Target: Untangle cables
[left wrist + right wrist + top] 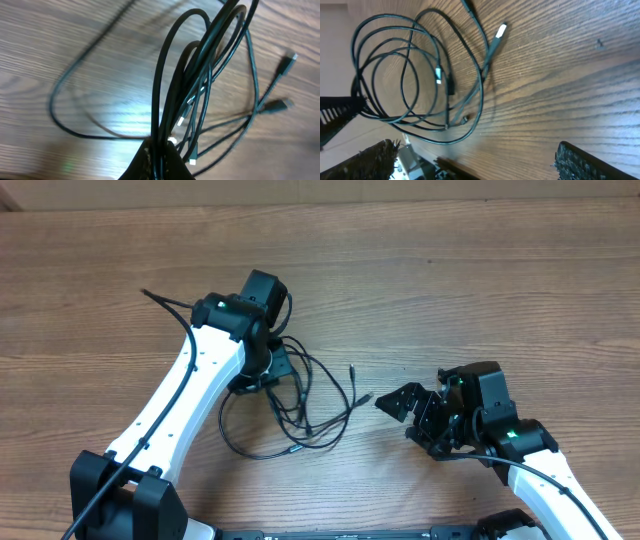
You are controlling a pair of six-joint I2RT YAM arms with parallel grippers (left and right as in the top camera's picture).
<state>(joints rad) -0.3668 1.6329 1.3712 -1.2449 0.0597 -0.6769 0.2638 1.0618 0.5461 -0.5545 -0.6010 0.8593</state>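
Starting at my left tool (pixel 263 370), I have it clamped on a bunch of the cables (pixel 312 408). The left wrist view shows several strands gathered between its tips, and the bundle fans out from that pinch to the right over the desk (pixel 450 280). By my judgement the untangling has barely begun: the loops overlap and cross one another in 1 heap just right of that tool, only one cord curves out apart from it, and only 2 plug ends (pixel 353 369) poke free toward the middle. The cords are thin, round, smooth and black, and they look limp yet springy, curling into ovals. The plugs are small and stubby with bright metal tips. The desk is matt wood grain. Further right, my right tool (pixel 405 416) hangs near the loose plugs with its ribbed dark pads (pixel 592 162) well apart, holding nothing.
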